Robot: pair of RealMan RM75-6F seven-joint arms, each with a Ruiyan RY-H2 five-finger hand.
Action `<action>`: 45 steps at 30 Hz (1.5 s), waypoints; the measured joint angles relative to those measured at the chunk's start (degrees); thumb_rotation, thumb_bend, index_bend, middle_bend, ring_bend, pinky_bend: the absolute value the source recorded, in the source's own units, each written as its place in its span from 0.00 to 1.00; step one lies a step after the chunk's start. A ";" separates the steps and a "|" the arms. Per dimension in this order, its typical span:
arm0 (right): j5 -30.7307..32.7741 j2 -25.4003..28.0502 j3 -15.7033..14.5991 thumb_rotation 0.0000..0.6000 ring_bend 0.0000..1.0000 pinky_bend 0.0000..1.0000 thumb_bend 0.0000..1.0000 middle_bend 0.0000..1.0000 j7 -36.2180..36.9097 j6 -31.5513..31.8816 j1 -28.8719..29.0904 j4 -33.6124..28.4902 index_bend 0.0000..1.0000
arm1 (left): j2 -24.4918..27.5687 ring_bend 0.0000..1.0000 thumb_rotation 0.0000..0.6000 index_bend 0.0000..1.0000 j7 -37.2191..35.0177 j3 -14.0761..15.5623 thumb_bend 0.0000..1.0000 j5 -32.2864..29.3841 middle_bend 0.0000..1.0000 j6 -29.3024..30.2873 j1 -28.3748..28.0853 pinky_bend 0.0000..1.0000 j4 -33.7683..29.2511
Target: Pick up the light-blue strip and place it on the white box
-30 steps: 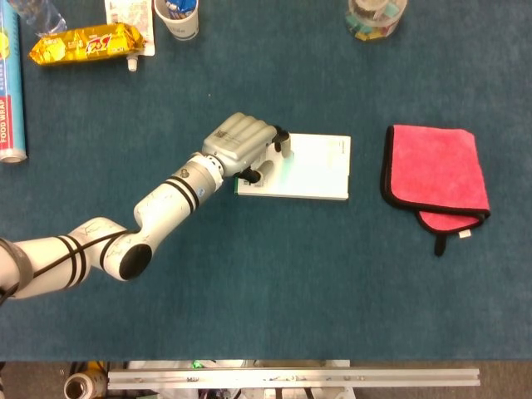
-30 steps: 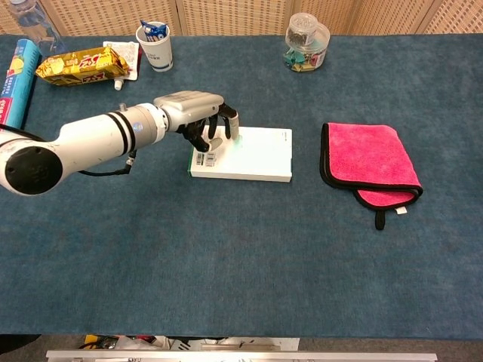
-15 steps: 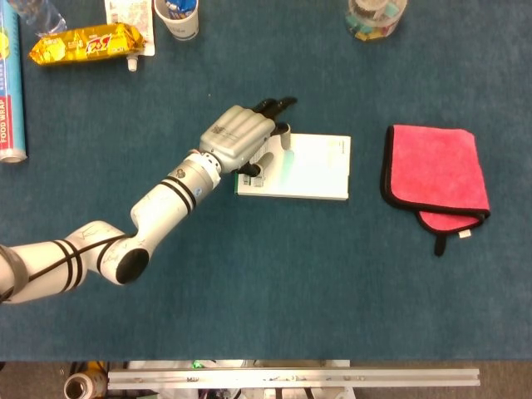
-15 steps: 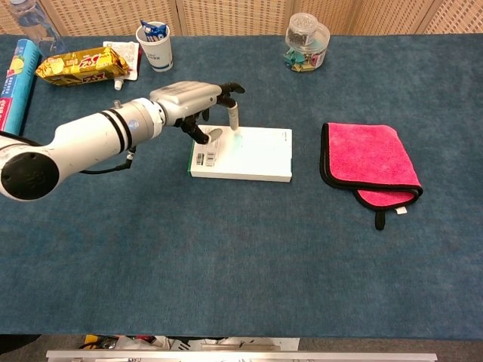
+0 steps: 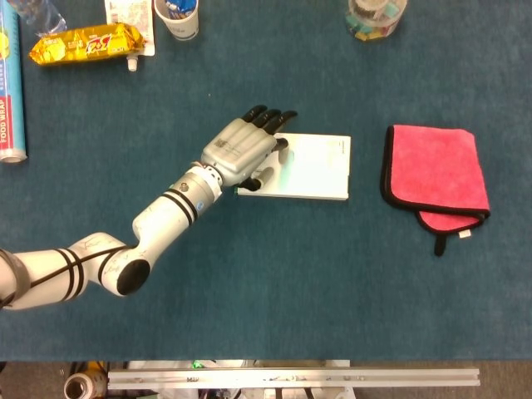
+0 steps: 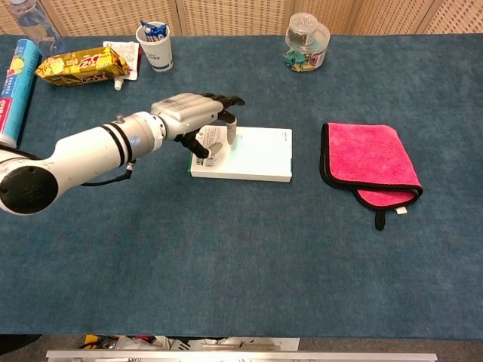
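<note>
Your left hand (image 5: 239, 148) holds nothing; its thumb and index finger are bent down, apart. Just under them sits the white box (image 6: 256, 154). The light-blue strip cannot be made out.

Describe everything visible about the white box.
The white box is a flat rectangular carton lying on the blue table cloth, left of the pink towel and apart from it. Barcode labels mark its left end. A faint pale-blue tint shows on its top. The left hand spreads over its left end; contact is unclear.
</note>
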 measured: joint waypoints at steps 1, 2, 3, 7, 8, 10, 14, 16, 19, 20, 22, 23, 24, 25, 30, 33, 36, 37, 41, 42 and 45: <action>-0.01 0.00 0.00 1.00 0.37 0.41 0.19 0.39 0.01 0.02 -0.02 0.01 0.27 | -0.16 0.00 0.90 0.39 0.16 -0.05 0.49 -0.06 0.00 0.06 0.01 0.00 -0.04; -0.01 0.01 -0.01 1.00 0.37 0.41 0.19 0.39 0.03 0.05 -0.05 0.03 0.27 | -0.41 0.00 0.90 0.38 0.35 -0.14 0.49 -0.18 0.00 0.17 0.03 0.00 -0.04; 0.00 0.03 -0.02 1.00 0.37 0.41 0.19 0.39 0.08 0.12 -0.13 0.07 0.27 | -0.62 0.00 0.90 0.38 0.52 -0.23 0.49 -0.31 0.00 0.24 0.03 0.00 0.00; 0.03 0.11 -0.04 1.00 0.37 0.41 0.19 0.39 0.34 0.26 -0.28 0.23 0.27 | -1.28 0.00 0.90 0.37 1.17 -0.72 0.49 -1.32 0.00 0.17 -0.14 0.00 0.43; 0.03 0.14 -0.04 1.00 0.37 0.41 0.19 0.39 0.39 0.29 -0.31 0.25 0.27 | -1.45 0.00 0.90 0.37 1.40 -0.90 0.49 -1.75 0.00 0.06 -0.24 0.00 0.62; 0.03 0.17 -0.03 1.00 0.37 0.41 0.19 0.39 0.55 0.38 -0.39 0.33 0.27 | -1.67 0.00 0.90 0.37 1.83 -1.13 0.49 -2.48 0.00 -0.19 -0.43 0.00 0.94; 0.09 0.22 -0.01 1.00 0.37 0.41 0.19 0.39 0.78 0.52 -0.53 0.53 0.27 | -2.10 0.00 0.90 0.37 3.38 -1.40 0.49 -4.56 0.00 -0.94 -0.94 0.00 1.82; 0.16 0.23 0.01 1.00 0.37 0.41 0.19 0.39 0.90 0.55 -0.59 0.60 0.27 | -2.33 0.00 0.90 0.36 4.05 -1.46 0.49 -5.42 0.00 -1.12 -1.11 0.00 2.22; 0.18 0.20 0.03 1.00 0.37 0.41 0.19 0.39 0.97 0.57 -0.63 0.72 0.27 | -2.71 0.00 0.90 0.36 4.78 -1.58 0.49 -6.44 0.00 -1.23 -1.32 0.00 2.80; 0.20 0.19 0.03 1.00 0.37 0.41 0.19 0.39 0.97 0.53 -0.62 0.74 0.27 | -2.82 0.00 0.90 0.36 5.05 -1.64 0.49 -6.81 0.00 -1.26 -1.40 0.00 2.95; 0.20 0.16 0.01 1.00 0.37 0.41 0.19 0.39 0.98 0.43 -0.61 0.79 0.27 | -2.94 0.00 0.90 0.36 5.52 -1.69 0.49 -7.29 0.00 -1.31 -1.54 0.00 3.10; 0.21 0.14 0.01 1.00 0.37 0.41 0.19 0.39 0.99 0.41 -0.61 0.80 0.27 | -3.00 0.00 0.90 0.36 5.87 -1.70 0.49 -7.63 0.00 -1.36 -1.64 0.00 3.16; 0.24 0.14 0.01 1.00 0.37 0.41 0.19 0.39 1.00 0.40 -0.62 0.81 0.27 | -3.05 0.00 0.90 0.36 6.13 -1.70 0.49 -7.87 0.00 -1.38 -1.72 0.00 3.21; 0.26 0.13 0.02 1.00 0.37 0.41 0.19 0.39 1.00 0.40 -0.63 0.82 0.27 | -3.10 0.00 0.90 0.36 6.39 -1.70 0.49 -8.11 0.00 -1.40 -1.79 0.00 3.25; 0.27 0.17 0.05 1.00 0.37 0.41 0.19 0.39 1.09 0.50 -0.72 0.85 0.27 | -3.44 0.00 0.90 0.36 7.64 -1.64 0.49 -9.29 0.00 -1.33 -2.11 0.00 3.44; 0.21 0.22 0.04 1.00 0.37 0.41 0.19 0.39 1.15 0.65 -0.82 0.88 0.27 | -3.52 0.00 0.90 0.36 8.34 -1.52 0.49 -9.90 0.00 -1.36 -2.30 0.00 3.45; 0.18 0.25 0.07 1.00 0.37 0.41 0.19 0.39 1.25 0.82 -0.91 0.87 0.27 | -3.52 0.00 0.90 0.36 8.97 -1.39 0.49 -10.46 0.00 -1.37 -2.45 0.00 3.34; 0.16 0.25 0.07 1.00 0.37 0.41 0.19 0.39 1.31 0.89 -0.95 0.88 0.27 | -3.52 0.00 0.90 0.36 9.07 -1.38 0.49 -10.58 0.00 -1.33 -2.47 0.00 3.24; 0.01 0.28 0.00 1.00 0.37 0.41 0.19 0.39 1.45 1.10 -1.13 0.98 0.27 | -3.24 0.00 0.89 0.36 8.72 -1.80 0.49 -10.60 0.00 -0.65 -2.32 0.00 2.42; -0.04 0.30 -0.01 1.00 0.37 0.41 0.19 0.39 1.48 1.14 -1.16 0.98 0.27 | -3.06 0.00 0.89 0.36 8.59 -1.91 0.49 -10.53 0.00 -0.49 -2.26 0.00 2.10; -0.23 0.32 0.03 1.00 0.37 0.41 0.19 0.39 1.56 1.19 -1.13 0.98 0.27 | -2.24 0.00 0.90 0.36 8.49 -2.05 0.49 -10.11 0.00 0.09 -2.07 0.00 1.03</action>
